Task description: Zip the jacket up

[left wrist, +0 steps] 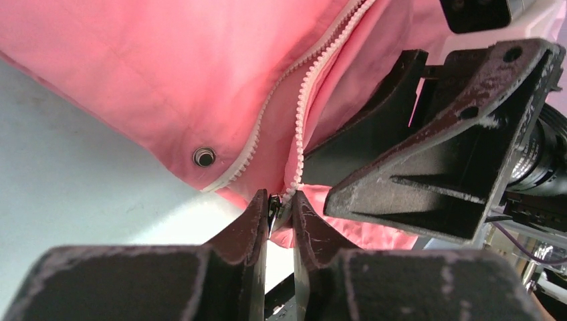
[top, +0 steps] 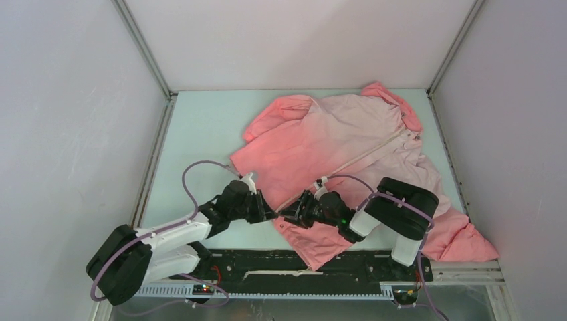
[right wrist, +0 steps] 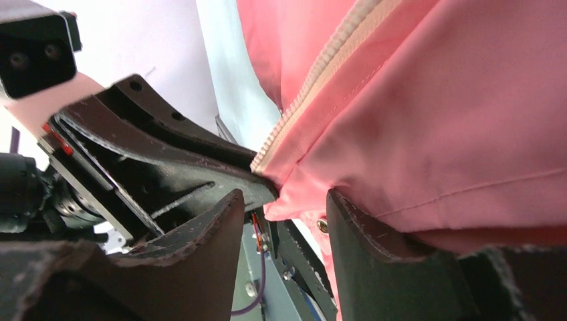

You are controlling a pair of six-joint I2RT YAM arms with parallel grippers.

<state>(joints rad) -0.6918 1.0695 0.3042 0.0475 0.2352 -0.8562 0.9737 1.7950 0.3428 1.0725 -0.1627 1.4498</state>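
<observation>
The pink jacket [top: 348,134] lies spread on the right side of the pale green bench [top: 200,134]. Its white zipper [left wrist: 304,100] is apart at the bottom. The left hand [left wrist: 279,199] is narrow and pinches the zipper's end. The right hand [right wrist: 284,200] is wide, with the hem between its fingers. Plain white walls [top: 301,40] stand around the bench.

Left end effector [left wrist: 281,204] pinches the zipper [left wrist: 304,114] of the jacket [left wrist: 134,67].

light: bright, even | shadows: soft | wrist views: near claw parts blurred
</observation>
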